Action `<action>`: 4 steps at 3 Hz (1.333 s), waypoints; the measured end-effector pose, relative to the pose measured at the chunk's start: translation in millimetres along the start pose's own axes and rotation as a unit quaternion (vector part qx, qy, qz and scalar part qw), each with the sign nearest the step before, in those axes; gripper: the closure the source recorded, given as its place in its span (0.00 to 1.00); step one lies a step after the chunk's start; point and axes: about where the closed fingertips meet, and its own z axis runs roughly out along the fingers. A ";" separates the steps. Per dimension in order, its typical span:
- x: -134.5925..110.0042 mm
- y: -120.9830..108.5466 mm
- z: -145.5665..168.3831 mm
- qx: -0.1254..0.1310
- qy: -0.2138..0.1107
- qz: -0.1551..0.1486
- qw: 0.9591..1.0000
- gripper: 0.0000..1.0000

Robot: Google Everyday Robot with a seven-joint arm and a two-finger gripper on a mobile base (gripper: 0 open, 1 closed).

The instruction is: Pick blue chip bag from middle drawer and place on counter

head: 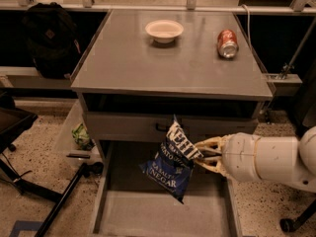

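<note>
**Findings.** The gripper [197,154] sits at approx. 4 o'clock in the view, its arm reaching in from 3 o'clock. Its fingers are clamped on the black-and-white top edge of the blue chip bag [170,171]. The bag hangs tilted, lower corner toward 6 o'clock, above the open middle drawer [148,216]. It appears clear of the drawer floor, though the dim light there leaves us short of certain.

The counter [168,68] lies at 12 o'clock from the bag. It carries a bowl [164,30] at its far end and a soda can [227,43] on its side toward 2 o'clock.

**Risks, in our judgement.**
- The hold is on one edge only, so the crinkly film could slip out under a quick move.
- A straight lift would likely bring the bag clear of the drawer front [123,127] and the counter's front lip (both behind the bag). The arm need not back out toward 6 o'clock first.
- A swinging bag set down near 2 o'clock could nudge the can, and a can on its side would prob. roll.
</note>
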 end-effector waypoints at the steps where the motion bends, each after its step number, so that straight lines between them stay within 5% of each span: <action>1: -48.3 -63.5 -41.3 0.041 0.009 -0.016 0.999 1.00; 2: -75.0 -102.0 -65.7 0.079 0.007 -0.037 0.996 1.00; 3: -75.0 -102.1 -65.7 0.079 0.007 -0.037 0.996 1.00; 4: -75.0 -141.1 -67.8 0.089 0.008 -0.041 0.995 1.00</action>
